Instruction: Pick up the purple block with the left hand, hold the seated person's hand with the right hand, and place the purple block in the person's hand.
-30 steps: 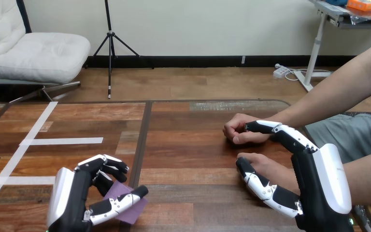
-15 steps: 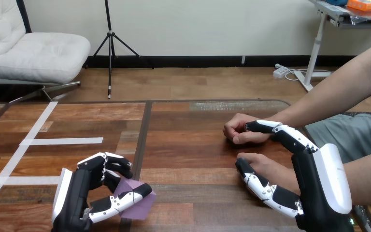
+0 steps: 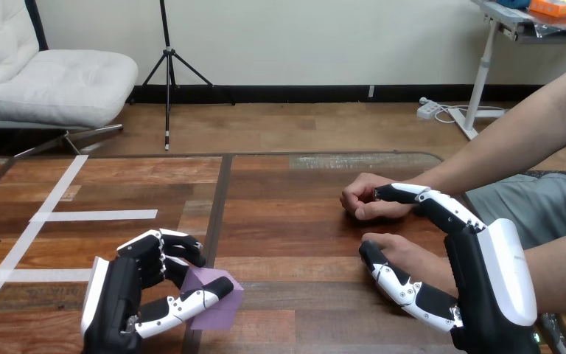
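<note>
You have the left hand [image 3: 114, 299] low at your left, rising from the bottom edge with its white back turned outward. Its fingers curl behind the purple block [image 3: 219, 306] and the thumb presses on its near side, so the block is pinched between them. Your right hand [image 3: 497, 280] stands on edge at your right, back facing outward. Its fingers stretch nearly straight, forward and to the left, with the thumb spread low. The person's hands rest on the table beyond the thumb and fingers.
</note>
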Action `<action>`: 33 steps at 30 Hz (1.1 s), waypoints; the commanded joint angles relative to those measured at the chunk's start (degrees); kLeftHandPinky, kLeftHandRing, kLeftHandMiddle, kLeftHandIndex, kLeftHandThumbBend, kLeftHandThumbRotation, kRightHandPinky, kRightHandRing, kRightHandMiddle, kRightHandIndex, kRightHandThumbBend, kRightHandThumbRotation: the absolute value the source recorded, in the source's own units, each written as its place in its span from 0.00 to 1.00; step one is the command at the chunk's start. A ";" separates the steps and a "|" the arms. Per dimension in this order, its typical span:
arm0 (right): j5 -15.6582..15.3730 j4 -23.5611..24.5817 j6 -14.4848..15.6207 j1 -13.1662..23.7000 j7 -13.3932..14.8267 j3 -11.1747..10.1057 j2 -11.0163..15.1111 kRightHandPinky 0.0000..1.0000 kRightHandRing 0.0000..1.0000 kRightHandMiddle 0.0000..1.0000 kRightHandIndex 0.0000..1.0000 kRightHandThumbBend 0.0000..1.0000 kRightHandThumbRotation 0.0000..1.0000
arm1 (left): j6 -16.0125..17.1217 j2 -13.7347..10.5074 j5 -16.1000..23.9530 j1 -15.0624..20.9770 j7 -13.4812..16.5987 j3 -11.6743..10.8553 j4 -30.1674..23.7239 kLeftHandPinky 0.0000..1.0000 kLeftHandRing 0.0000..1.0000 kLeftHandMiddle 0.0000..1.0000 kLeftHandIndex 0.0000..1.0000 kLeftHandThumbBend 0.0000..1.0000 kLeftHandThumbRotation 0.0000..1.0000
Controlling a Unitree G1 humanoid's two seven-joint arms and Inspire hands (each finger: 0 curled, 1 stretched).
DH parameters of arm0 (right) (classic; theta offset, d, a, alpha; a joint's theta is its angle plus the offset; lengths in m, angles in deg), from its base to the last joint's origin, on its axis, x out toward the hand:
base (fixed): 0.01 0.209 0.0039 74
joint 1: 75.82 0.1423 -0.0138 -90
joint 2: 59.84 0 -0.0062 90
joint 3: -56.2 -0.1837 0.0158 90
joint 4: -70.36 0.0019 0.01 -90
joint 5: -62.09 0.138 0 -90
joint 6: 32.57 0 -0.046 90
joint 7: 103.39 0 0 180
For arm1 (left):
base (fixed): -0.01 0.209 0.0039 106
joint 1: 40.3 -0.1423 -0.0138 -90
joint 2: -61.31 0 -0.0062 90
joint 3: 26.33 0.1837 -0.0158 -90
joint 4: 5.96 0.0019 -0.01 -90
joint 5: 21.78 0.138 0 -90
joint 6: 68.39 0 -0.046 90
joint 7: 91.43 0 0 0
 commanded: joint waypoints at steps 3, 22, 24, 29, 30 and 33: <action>0.35 2.96 0.05 2.19 0.59 -0.65 0.05 0.68 0.73 0.73 0.70 0.55 0.34 | 0.75 1.42 -0.42 3.01 -1.11 -1.65 -2.38 0.34 0.40 0.47 0.48 0.87 0.15; -1.13 9.39 8.68 0.82 -7.35 -2.09 2.92 0.74 0.78 0.79 0.77 0.66 0.24 | 1.27 3.32 -0.27 3.41 -2.76 -3.31 -1.71 0.35 0.41 0.47 0.48 0.86 0.15; -1.73 10.37 9.97 0.67 -8.74 -2.30 3.50 0.76 0.80 0.81 0.79 0.67 0.23 | 1.30 3.46 -0.23 3.44 -2.84 -3.43 -1.66 0.35 0.41 0.47 0.48 0.86 0.15; -3.01 12.77 12.94 0.53 -12.25 -3.03 5.34 0.83 0.84 0.84 0.83 0.71 0.18 | 1.25 3.83 -0.46 3.45 -3.34 -3.78 -1.64 0.35 0.41 0.47 0.48 0.87 0.15; -3.10 13.25 13.62 0.49 -13.03 -3.19 5.67 0.84 0.85 0.85 0.84 0.71 0.17 | 1.23 3.89 -0.40 3.45 -3.39 -3.86 -1.65 0.35 0.41 0.47 0.48 0.87 0.15; -3.57 15.10 16.28 0.33 -16.02 -3.78 6.81 0.87 0.86 0.87 0.86 0.73 0.17 | 1.37 4.01 0.20 3.42 -3.19 -4.11 -1.62 0.35 0.41 0.47 0.48 0.86 0.15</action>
